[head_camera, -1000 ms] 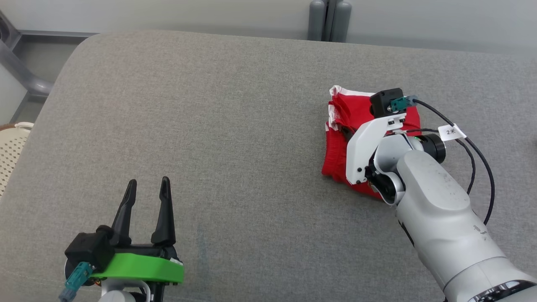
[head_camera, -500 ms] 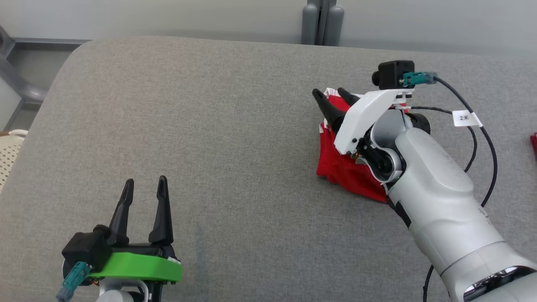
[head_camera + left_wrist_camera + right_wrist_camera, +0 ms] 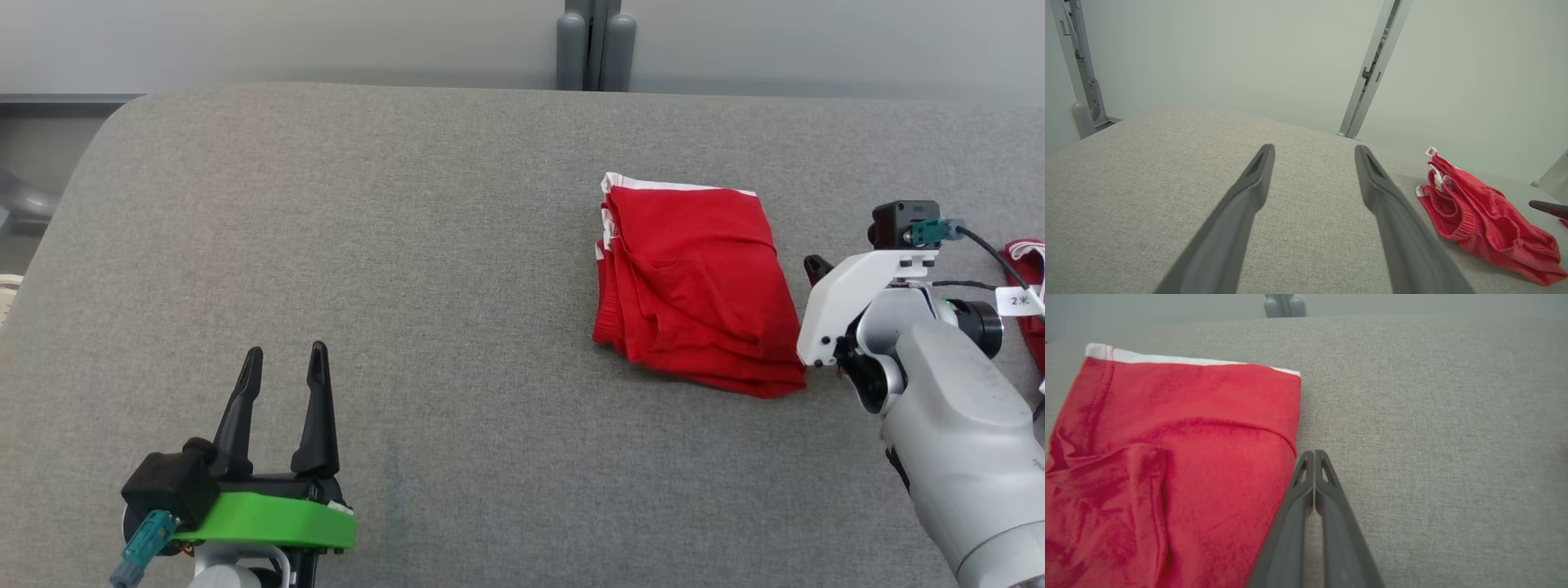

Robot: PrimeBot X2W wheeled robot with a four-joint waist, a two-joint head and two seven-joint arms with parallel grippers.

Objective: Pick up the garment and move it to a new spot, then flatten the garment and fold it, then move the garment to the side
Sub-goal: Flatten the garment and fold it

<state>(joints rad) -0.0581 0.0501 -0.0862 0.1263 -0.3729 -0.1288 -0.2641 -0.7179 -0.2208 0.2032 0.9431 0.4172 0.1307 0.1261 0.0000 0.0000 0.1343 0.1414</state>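
**Right claw off the folded garment, shut on nothing**

Head view: the right claw (image 3: 815,266), which lay shut over the red garment (image 3: 694,278) half a second ago, has drawn back past the garment's right edge, still closed and empty. The garment lies folded on the grey cushion (image 3: 408,245), just left of that claw's tip. It is well up and to the right of the left claw (image 3: 286,359), which idles wide open and holds nothing. Left wrist view: the garment (image 3: 1486,220) sits well off to the right of the left claw (image 3: 1313,163). Right wrist view: the right claw (image 3: 1314,457) has its fingers tip to tip with nothing between them, and the garment (image 3: 1167,457) is just beside them on the left. The fold looks finished and released, so only the move to the side seems left, and that needs a fresh grip.
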